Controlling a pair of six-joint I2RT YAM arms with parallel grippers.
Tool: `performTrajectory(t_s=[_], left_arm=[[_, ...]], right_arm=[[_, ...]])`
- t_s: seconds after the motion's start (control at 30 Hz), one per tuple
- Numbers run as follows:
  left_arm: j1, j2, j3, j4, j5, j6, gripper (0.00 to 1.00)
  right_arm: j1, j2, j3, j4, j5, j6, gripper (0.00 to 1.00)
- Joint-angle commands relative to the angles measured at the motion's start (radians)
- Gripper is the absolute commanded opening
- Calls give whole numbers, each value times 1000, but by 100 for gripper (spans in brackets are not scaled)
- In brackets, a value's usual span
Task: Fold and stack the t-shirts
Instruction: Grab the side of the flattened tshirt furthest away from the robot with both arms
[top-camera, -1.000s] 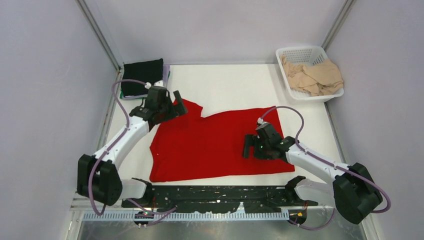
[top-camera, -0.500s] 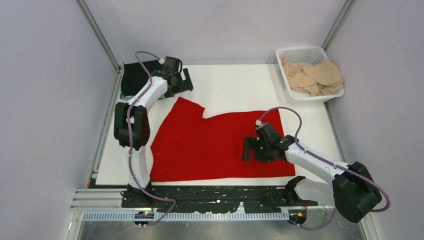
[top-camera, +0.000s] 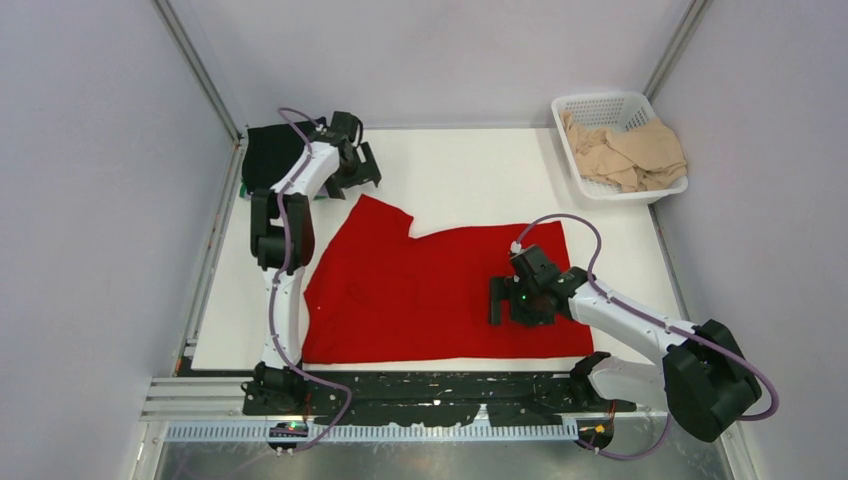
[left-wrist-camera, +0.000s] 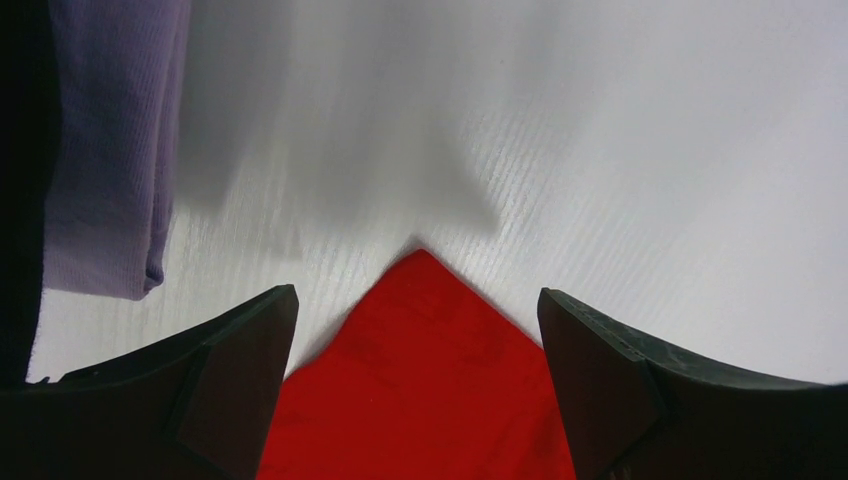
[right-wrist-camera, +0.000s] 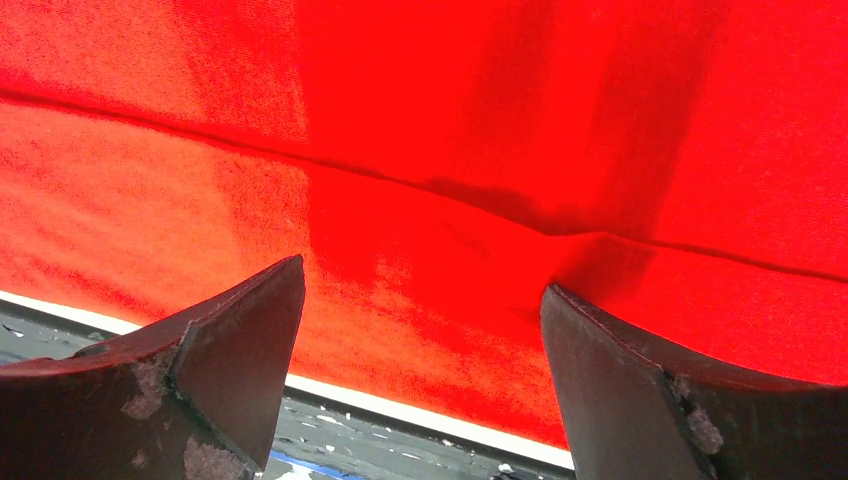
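Note:
A bright red t-shirt (top-camera: 430, 290) lies spread flat on the white table. Its far-left corner (left-wrist-camera: 420, 330) shows between my left gripper's open fingers in the left wrist view. My left gripper (top-camera: 362, 172) is open and empty, hovering just beyond that corner, beside the stack of folded shirts with a black one on top (top-camera: 272, 152); a lavender one (left-wrist-camera: 110, 150) shows at the left. My right gripper (top-camera: 500, 300) is open and empty, low over the red shirt's right part (right-wrist-camera: 430, 230), pointing at its near hem. Beige shirts (top-camera: 625, 150) lie in the basket.
A white lattice basket (top-camera: 575, 108) stands at the far right corner. The black mounting rail (top-camera: 430, 385) runs along the near table edge, which also shows in the right wrist view (right-wrist-camera: 400, 410). Grey walls enclose the table on three sides.
My left arm came down and moved farther away from me, to just beyond the red shirt's upper-left corner by the folded stack. My right gripper stayed almost still over the shirt.

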Motion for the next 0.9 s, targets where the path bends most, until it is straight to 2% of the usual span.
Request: performTrajectory(t_s=[0.0, 0.1, 0.3, 0.57, 0.67, 0.87], left_arm=[[3, 6, 33, -19, 5, -30, 93], [3, 33, 41, -25, 64, -37, 86], [0, 16, -13, 33, 163, -53, 85], [-23, 1, -56, 62, 239, -55, 77], [-37, -1, -56, 55, 243, -45, 72], [-78, 10, -9, -33, 159, -11, 65]], right_arm=[[-11, 28, 23, -86, 24, -28, 95], [-14, 26, 28, -88, 21, -34, 95], [-24, 6, 35, -107, 34, -41, 95], [-29, -30, 29, -113, 42, -55, 96], [-33, -45, 26, -115, 45, -63, 95], [-37, -83, 23, -121, 50, -72, 95]])
